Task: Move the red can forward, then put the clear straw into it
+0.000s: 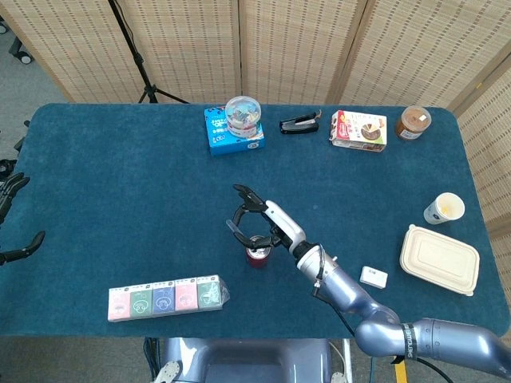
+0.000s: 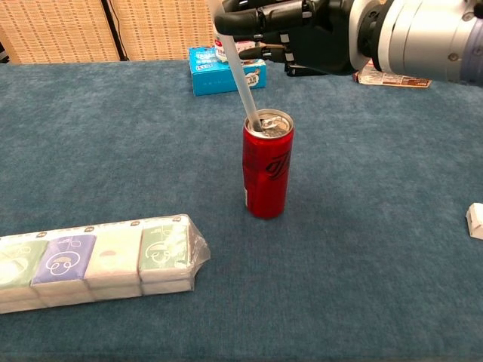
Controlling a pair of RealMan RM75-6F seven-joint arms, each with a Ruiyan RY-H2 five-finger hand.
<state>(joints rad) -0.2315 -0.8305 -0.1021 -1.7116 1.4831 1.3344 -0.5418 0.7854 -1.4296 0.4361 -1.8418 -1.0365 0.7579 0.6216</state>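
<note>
Above the red can (image 2: 267,164) | our right hand (image 2: 290,30) pinches the clear straw (image 2: 240,69) | straw tilts, lower tip inside the opening | left hand (image 1: 11,215) far away, apart

Behind the tissue-pack row (image 1: 165,297) at the desk's (image 1: 104,191) front: blue box (image 1: 231,136), stapler (image 1: 299,124), snack box (image 1: 358,130); right, paper cup (image 1: 444,208), clamshell container (image 1: 440,260)

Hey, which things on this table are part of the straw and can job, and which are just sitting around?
In the job:
red can
clear straw
right hand, holding the straw

Just lying about:
tissue packs
blue box
stapler
snack box
paper cup
takeaway container
</note>
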